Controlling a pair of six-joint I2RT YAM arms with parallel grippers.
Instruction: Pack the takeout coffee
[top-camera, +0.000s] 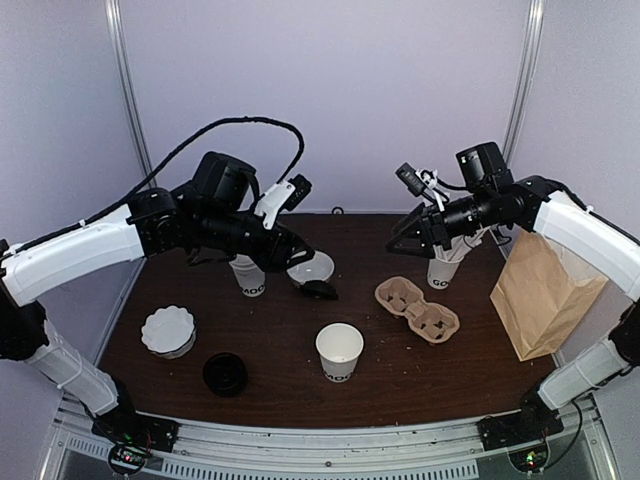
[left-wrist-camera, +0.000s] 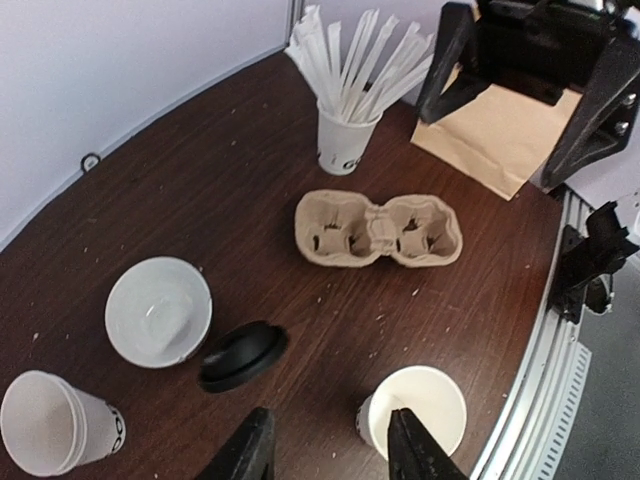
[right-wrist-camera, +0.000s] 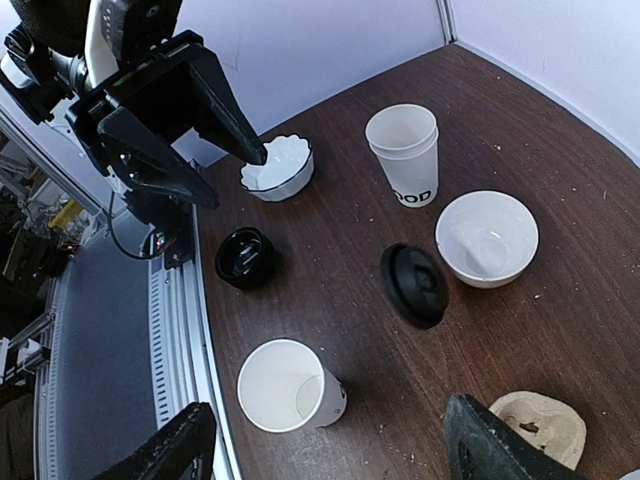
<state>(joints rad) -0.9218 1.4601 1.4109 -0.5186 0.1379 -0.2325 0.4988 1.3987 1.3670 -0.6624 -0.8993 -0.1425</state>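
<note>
Top view, lower left: stack of fluted white dishes (top-camera: 168, 332) on the table (top-camera: 440, 372). Just right of it and nearer the bottom edge, a spare black lid (top-camera: 225, 373), lying flat. Above these, centre-left: nested white cups (top-camera: 248, 275) with black print, upright.

Next right, left end effector (top-camera: 300, 282), hanging over the table, jaws parted. Nothing between the fingers (left-wrist-camera: 252, 445) in its own wrist view.

Directly beside it, a bowl and a separate lid. Open white bowl (top-camera: 312, 266), mouth uncovered, bare inside. Black lid (top-camera: 321, 291) tilted in mid-air just beside that bowl, toward the bottom of the frame. Upright or tilted, for this bowl: upright.

Lower, at frame centre: lidless white cup (top-camera: 340, 350) with black print, upright, apart from the rest.

Right of centre, right end effector (top-camera: 400, 243), raised, jaws spread wide, holding nothing. Below it and slightly right, two-well pulp cup carrier (top-camera: 417, 308) lying on the table. Further right, white cup of wrapped white sticks (top-camera: 443, 270). Far right, brown paper bag (top-camera: 540, 295), standing.
</note>
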